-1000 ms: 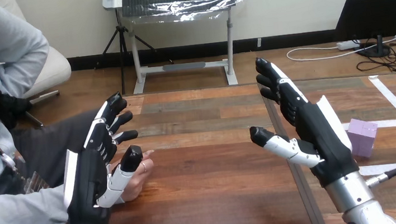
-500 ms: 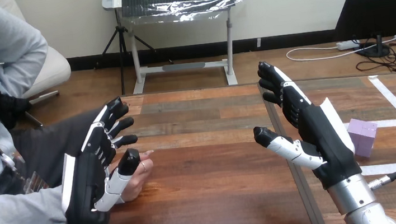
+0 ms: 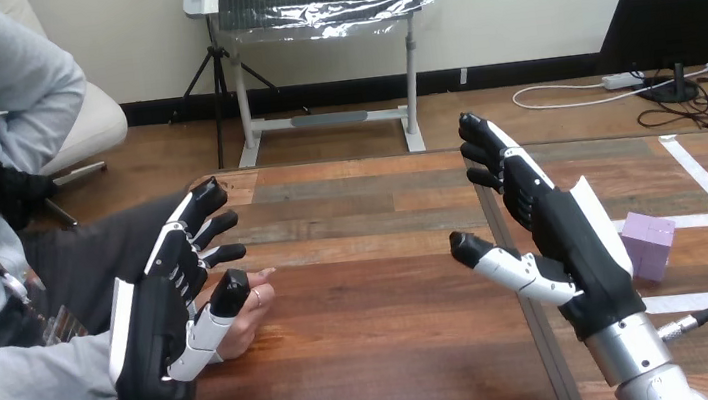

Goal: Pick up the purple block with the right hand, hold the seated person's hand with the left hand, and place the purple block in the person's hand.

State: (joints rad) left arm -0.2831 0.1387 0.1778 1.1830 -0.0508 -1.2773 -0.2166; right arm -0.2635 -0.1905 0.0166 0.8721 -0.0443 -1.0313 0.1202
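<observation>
Purple in colour, the block (image 3: 649,245) is resting on the wooden table (image 3: 386,337), at the right side, beside strips of white tape (image 3: 704,218). The right hand (image 3: 567,228) is hovering just to the left of it, with the back of the hand turned toward the block and hiding the block's near edge. Its fingers are stretching straight up and away, its thumb is jutting out to the left, and it is gripping nothing.

Well apart from the block, the left hand (image 3: 159,333) is reaching forward at the table's left edge, fingers spread and fairly straight, closing on nothing. The person's hand (image 3: 252,307) is lying on the table just beyond it, partly behind the left hand's thumb; whether the two are touching cannot be told.
</observation>
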